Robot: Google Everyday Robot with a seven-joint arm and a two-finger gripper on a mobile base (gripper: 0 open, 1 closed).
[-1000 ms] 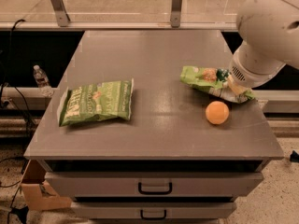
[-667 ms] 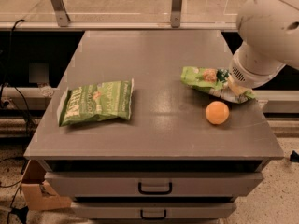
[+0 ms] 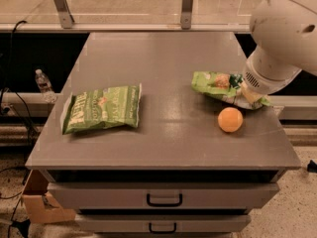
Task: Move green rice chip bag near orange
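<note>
Nothing has shifted since a second ago: the green rice chip bag [image 3: 215,83], the orange [image 3: 230,119] and my arm [image 3: 287,29] sit where they were.

My gripper [image 3: 247,89] is low at the right edge of the table [image 3: 163,58], about halfway along it, right over the right-hand end of the chip bag. My rounded white wrist housing covers it from this view, so I cannot tell whether it is clamped on the bag or has let go.

The chip bag lies on the right part of the tabletop, with its length running left to right and its right end tucked under my wrist. It is bright green and crinkled, not flat. I can see a pale round chip picture near its middle, a dark green patch beside that, and a whitish, creased stretch along its lower right end near the table's right edge.

The orange rests just in front of the bag's middle, toward the front right corner. It is small, smooth and round, close to the bag with a narrow strip of tabletop between them.

A paler, flatter green bag [image 3: 101,108] with white lettering lies well apart, near the left edge. Two drawers [image 3: 163,197] with dark handles sit under the front edge. A water bottle [image 3: 43,83] stands beyond the left edge, and a cardboard box [image 3: 39,207] is on the floor by the front left corner.
</note>
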